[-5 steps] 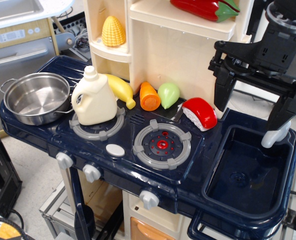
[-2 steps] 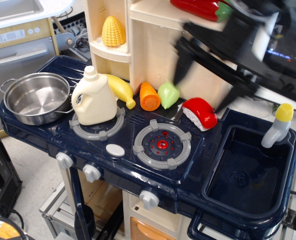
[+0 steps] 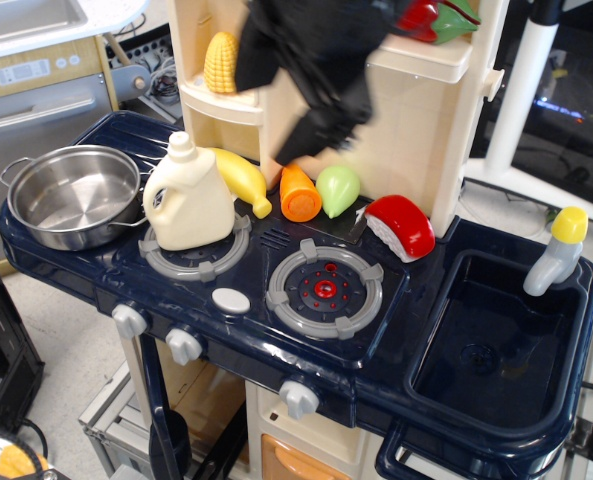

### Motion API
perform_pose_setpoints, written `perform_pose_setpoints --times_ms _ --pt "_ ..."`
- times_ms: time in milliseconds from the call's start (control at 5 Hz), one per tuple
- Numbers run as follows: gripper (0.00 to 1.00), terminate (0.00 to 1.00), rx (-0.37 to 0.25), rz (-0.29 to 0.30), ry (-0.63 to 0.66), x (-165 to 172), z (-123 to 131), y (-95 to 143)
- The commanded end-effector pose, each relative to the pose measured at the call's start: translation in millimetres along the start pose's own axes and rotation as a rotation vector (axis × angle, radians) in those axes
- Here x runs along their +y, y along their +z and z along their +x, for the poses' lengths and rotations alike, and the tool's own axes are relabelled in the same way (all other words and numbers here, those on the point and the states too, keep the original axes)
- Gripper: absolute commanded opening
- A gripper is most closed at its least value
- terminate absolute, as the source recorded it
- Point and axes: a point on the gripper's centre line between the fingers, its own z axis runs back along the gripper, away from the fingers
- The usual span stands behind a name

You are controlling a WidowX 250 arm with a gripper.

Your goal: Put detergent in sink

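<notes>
I see my claw (image 3: 311, 95) as a dark blur high over the toy kitchen, and I cannot tell whether its jaws are apart or together. Below it and to the left, the detergent jug (image 3: 187, 197) stands upright on the left burner (image 3: 196, 250), just beside the banana (image 3: 241, 180). The sink (image 3: 496, 345) lies well off to the lower right, its faucet (image 3: 556, 250) at the far edge.
</notes>
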Motion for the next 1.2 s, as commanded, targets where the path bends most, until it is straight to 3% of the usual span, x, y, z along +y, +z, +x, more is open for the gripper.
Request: perform_pose_setpoints --times_ms 0,400,800,1000 --pt "1.0 0.0 -0.153 0.005 -0.089 30.1 -5.7 -15.8" --pt "1.0 0.0 -0.211 -0.027 -0.114 36.5 -7.7 -45.7" --pt "1.0 0.0 -0.212 -0.074 -0.124 45.7 -8.1 -72.9" --pt "1.0 0.0 -0.191 -0.115 -0.093 34.5 -11.3 -79.8"
